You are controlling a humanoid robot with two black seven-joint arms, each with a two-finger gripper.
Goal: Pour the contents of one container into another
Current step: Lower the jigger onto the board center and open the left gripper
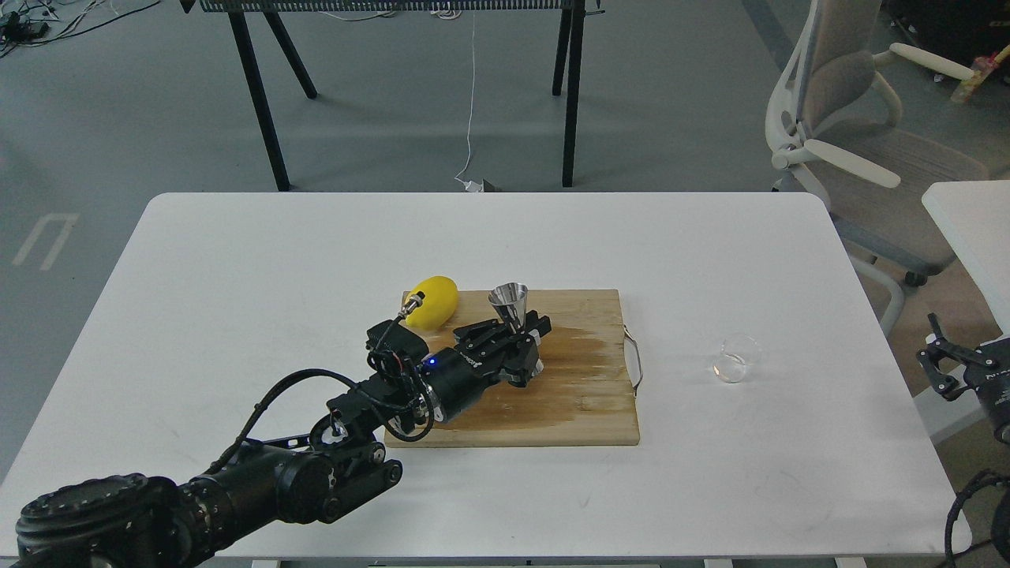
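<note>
Above the cutting board (584, 394), left hand (517, 335) grips the jigger (510, 304).

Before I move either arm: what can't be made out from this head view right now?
- Left gripper: its dark fingers merge around the jigger, so whether they actually clamp it is unclear.
- Jigger's lower cone: hidden behind that gripper.
- Glass cup: small and transparent; any liquid inside can't be judged.
- Right gripper: seen at the right edge, its arm cut off by the frame.
- Cutting board: near-left corner covered by the left arm.
</note>
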